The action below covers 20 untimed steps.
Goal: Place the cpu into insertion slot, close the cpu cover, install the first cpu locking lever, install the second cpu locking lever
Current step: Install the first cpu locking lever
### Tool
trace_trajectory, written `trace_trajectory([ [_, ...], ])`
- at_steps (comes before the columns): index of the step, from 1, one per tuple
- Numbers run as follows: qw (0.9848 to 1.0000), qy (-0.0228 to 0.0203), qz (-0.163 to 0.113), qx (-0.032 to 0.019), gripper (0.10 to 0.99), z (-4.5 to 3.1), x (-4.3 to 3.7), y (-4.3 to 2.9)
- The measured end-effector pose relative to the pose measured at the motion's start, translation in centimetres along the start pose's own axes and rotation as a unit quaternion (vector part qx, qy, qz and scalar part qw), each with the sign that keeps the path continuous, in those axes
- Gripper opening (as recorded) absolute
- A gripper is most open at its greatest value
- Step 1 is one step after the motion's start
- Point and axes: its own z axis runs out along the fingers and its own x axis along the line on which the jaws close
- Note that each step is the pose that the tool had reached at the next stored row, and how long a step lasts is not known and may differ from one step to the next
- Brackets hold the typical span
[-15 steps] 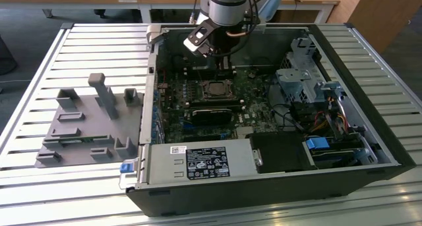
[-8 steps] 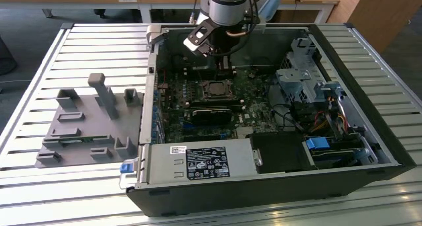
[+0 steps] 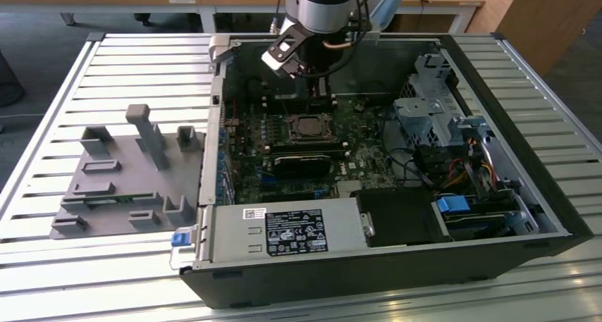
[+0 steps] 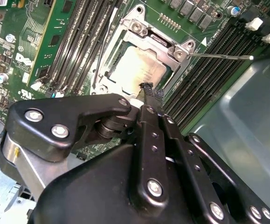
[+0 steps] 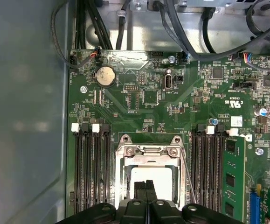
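Found the gripper [image 5: 146,190] with its two fingers pressed together and nothing between them, the tip low over one edge of the cpu cover [image 5: 146,151]; could not tell whether touching it. Saw the cpu [image 4: 137,67] lying in the insertion slot [image 5: 127,179], with the silver top visible through the window of the lowered cover. Noted one thin locking lever [image 4: 218,56] standing out sideways from the socket, across the memory slots [image 4: 209,74] of the green board [image 5: 139,98].
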Motion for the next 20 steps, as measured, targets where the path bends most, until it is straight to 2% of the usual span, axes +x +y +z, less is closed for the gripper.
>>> trace_trajectory([
  [20, 1.0000, -0.0013, 0.000, 0.0000, 0.106, -2.75, -0.05, 0.03],
])
